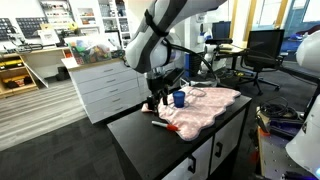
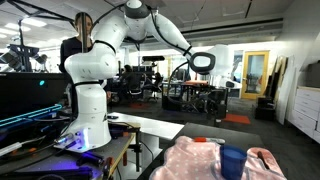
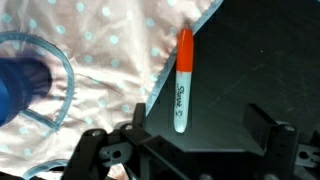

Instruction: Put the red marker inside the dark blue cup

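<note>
Marker (image 3: 182,80) is flat on the black table (image 3: 262,70), not in the cup. In the wrist view its long axis runs almost straight up and down the picture with a slight lean. The cap (image 3: 185,47) end points to the top of the frame and the butt end points down toward the gripper (image 3: 180,138). It looks like a white barrel with black script lettering along its length and an orange-red cap covering roughly the upper third. The barrel lies just beside the edge of the cloth (image 3: 100,50), which is pink with pale blue dots. The cap tip is right at a corner of the cloth, and I can't tell if they touch. The dark blue cup (image 3: 18,85) is at the far left of the wrist view on the cloth, well apart from the marker, with the cloth's bluish trim arcing around it. The jaws are spread wide and hold nothing. One finger (image 3: 268,130) shows dark at lower right, its mate at lower left, and the marker's butt end lines up with the gap between them. In an exterior view the marker is only a small red streak on the table at the near edge of the cloth, the cup stands upright beyond it, and the gripper hangs close over both.
</note>
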Tool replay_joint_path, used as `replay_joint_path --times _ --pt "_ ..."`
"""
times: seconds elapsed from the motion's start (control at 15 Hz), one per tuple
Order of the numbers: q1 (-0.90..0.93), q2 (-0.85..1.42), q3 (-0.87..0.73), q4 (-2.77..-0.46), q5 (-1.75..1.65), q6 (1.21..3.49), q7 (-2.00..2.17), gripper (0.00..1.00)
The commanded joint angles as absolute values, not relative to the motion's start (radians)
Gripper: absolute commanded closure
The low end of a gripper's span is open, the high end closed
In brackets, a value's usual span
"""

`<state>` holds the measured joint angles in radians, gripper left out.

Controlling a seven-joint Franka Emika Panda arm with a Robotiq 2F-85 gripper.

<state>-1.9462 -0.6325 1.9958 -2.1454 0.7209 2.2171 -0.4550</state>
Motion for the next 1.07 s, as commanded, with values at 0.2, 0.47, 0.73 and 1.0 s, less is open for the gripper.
replay_joint_path --times 0.2,0.47,0.73,1.0 --pt "-1.993 -0.605 2.067 -2.155 0.733 2.276 -0.509 0.0" --pt "-2.033 -0.62 2.121 -2.142 0.746 2.294 -0.547 0.0" --pt "-2.074 -0.631 2.162 -2.128 0.757 2.314 -0.591 0.0" --pt "-2.126 -0.661 2.207 -2.09 0.787 2.312 -0.624 0.0"
